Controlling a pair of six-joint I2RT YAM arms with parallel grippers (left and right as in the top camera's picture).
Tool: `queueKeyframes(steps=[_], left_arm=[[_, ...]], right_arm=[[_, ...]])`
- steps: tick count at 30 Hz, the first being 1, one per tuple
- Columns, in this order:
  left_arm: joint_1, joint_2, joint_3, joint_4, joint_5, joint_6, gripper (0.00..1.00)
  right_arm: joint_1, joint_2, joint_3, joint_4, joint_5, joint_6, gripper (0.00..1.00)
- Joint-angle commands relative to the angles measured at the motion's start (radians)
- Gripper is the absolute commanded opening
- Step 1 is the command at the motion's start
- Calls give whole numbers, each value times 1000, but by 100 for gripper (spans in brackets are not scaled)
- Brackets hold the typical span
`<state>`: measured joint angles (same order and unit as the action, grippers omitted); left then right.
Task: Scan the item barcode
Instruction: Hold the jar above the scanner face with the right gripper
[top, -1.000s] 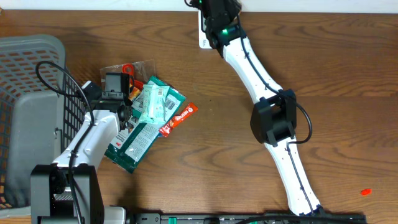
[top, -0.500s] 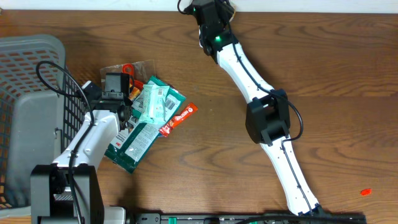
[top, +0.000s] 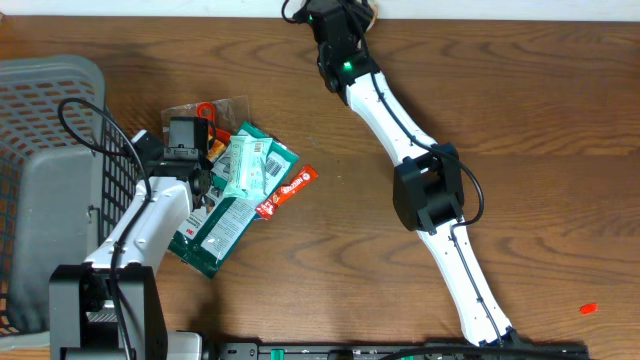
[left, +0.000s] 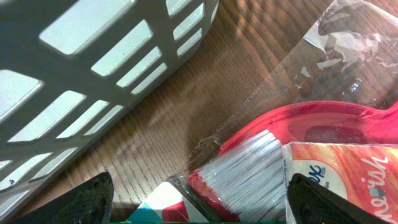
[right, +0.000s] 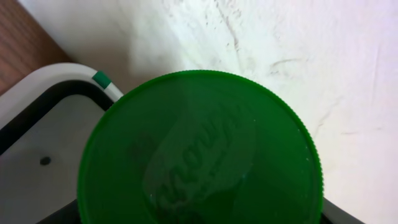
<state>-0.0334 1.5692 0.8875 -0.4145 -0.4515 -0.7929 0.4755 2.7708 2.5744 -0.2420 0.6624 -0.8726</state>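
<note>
Right wrist view gives you the key fact: a green-lidded item (right: 199, 149) fills the lower middle of the picture, so it sits right inside your right hand (top: 340, 22). I judge that hand closed around its sides, though the fingers themselves barely show at the lower corners.

You have the item out at the far edge of the tabletop (top: 540, 100), in front of the white wall (right: 298, 37). A white-rimmed grey device, which I take for the scanner (right: 37, 87), lies just below it to the left. That placing fits the job, since the item goes to the reader.

No barcode shows. Only the top of the lid faces the camera, so you cannot tell whether the label faces the scanner. Expect to need a turn of the wrist to present the printed side.

Your left hand (left: 202, 202) hangs open, fingertips wide apart with nothing gripped between them. It is at the left of the tabletop, just beside the grey basket (left: 74, 74). Under it lie a red brush (left: 249, 168) in clear wrap and a tissue pack (left: 342, 174). There it waits over the other goods, well clear of the right arm.
</note>
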Motion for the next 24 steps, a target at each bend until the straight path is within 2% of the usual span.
queueKeyframes(steps=[1,24], left_arm=[[6,13,-7,-1,-5,-17,89],[6,13,-7,-2,-5,-17,89]], right_arm=[[17,10,13,17,22,-34,4],[29,13,13,23,22,-42,4]])
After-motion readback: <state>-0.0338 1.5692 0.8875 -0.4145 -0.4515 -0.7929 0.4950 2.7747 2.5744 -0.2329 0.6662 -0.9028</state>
